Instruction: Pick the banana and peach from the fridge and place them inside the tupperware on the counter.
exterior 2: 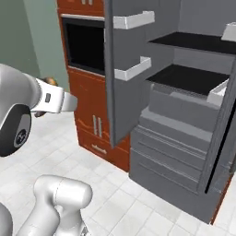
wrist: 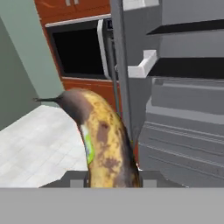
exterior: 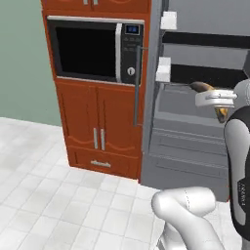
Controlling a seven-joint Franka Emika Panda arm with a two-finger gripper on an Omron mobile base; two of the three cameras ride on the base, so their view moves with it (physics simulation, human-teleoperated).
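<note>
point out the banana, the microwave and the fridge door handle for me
banana (wrist: pixel 105 140): hand view, on its spotted yellow-brown middle.
microwave (exterior: pixel 85 49): left base view, on its dark door window.
fridge door handle (exterior: pixel 137 88): left base view, midway along the long grey bar.

Even, flat rendered light; you get no glare anywhere.

Ahead of the jaws, the fridge (wrist: pixel 183 87) shelves sit dark against evenly lit grey walls. You'll see soft, low-resolution edges throughout, and the banana (wrist: pixel 105 140) between the jaws looks blurry and blotched. The floor tiles cast no distinct shadows.
</note>
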